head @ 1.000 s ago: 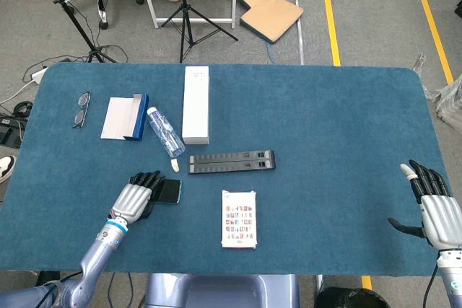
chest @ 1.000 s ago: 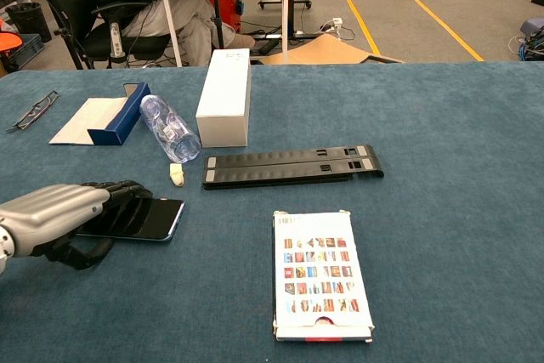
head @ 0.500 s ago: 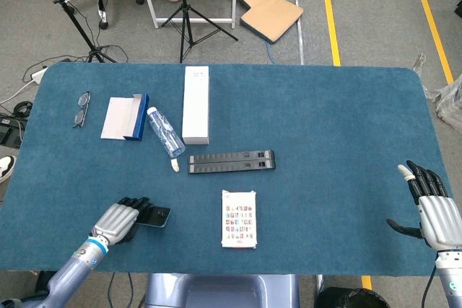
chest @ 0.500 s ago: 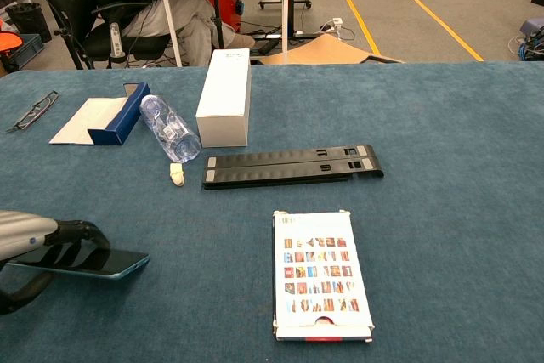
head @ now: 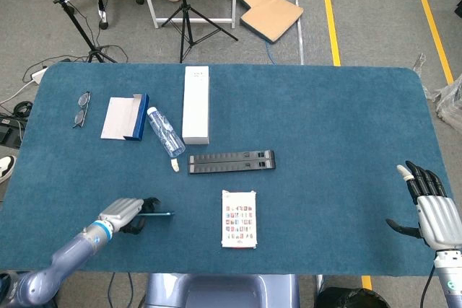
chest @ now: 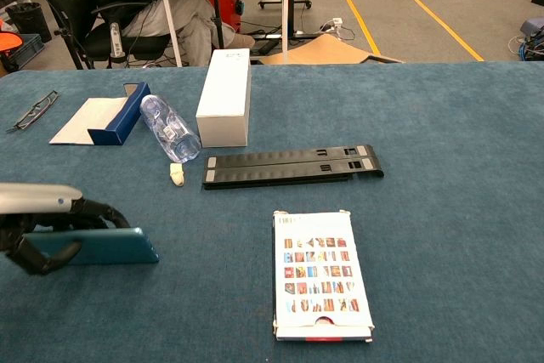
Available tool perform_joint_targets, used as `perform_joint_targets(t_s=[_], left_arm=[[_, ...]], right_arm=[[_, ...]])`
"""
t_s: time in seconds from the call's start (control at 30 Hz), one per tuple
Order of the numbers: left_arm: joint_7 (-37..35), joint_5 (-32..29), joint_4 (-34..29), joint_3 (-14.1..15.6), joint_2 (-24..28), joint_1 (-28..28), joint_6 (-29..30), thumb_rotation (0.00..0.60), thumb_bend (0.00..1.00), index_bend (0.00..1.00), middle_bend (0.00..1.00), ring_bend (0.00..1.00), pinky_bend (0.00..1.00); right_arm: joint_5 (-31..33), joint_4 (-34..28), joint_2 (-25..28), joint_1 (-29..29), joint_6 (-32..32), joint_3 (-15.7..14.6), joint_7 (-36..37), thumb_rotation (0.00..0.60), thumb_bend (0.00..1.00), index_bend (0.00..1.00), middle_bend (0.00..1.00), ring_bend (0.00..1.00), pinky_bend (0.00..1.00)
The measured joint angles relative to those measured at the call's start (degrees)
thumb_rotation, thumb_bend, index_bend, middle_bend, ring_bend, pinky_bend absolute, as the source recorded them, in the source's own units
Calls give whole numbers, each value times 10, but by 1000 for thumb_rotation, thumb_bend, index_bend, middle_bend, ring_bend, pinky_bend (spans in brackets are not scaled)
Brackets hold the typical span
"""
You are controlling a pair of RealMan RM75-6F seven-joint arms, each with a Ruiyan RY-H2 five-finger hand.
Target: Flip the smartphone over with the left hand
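At the near left of the tabletop [head: 310, 128], your left hand [head: 124, 214] grips the smartphone [chest: 92, 246] by its two faces, and the phone now stands on edge, its teal back turned toward the chest camera. A second ago it lay flat under your fingers further from the near edge; since then you have drawn it nearer, lifted one side and rolled it to about vertical. I judge the flip half done: keep rolling the same way and lay it down on the other face before you let go. Just right of the phone lies a card box [chest: 321, 275], well clear of your turn. Beyond it sits a black folding stand [chest: 291, 166]. Far right, your right hand [head: 433, 210] hovers at the tabletop's edge, fingers spread, holding nothing.
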Motion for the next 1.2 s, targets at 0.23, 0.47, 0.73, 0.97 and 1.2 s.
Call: perform_joint_targets(t_s=[0.23,0.47,0.73,0.97,1.2], left_arm=[[-8,-47,45,-9,-25,-40,28,600,762,158,124,62,103],[-33,-5,88,-22,-60,-33,82,600,621,159,74,0,44],[-98,180,83,-23,-42,21,179,600,154,20,1,0,13],[-118,314,97,-11,3,100,346,600,2,0,0,0,0],[-59,327,115,1,28,195,470,600,0,0,0,0,0]], right_arm=[[6,4,-3,2,-6,0,-2,600,0,0,0,0,0],[10,6,-3,3,-8,2,1,600,0,0,0,0,0],[8,5,-1,2,-7,1,8,600,0,0,0,0,0],[-2,-2,1,0,0,-2,5,600,0,0,0,0,0],[-7,-8,3,-1,6,-2,4,600,0,0,0,0,0]])
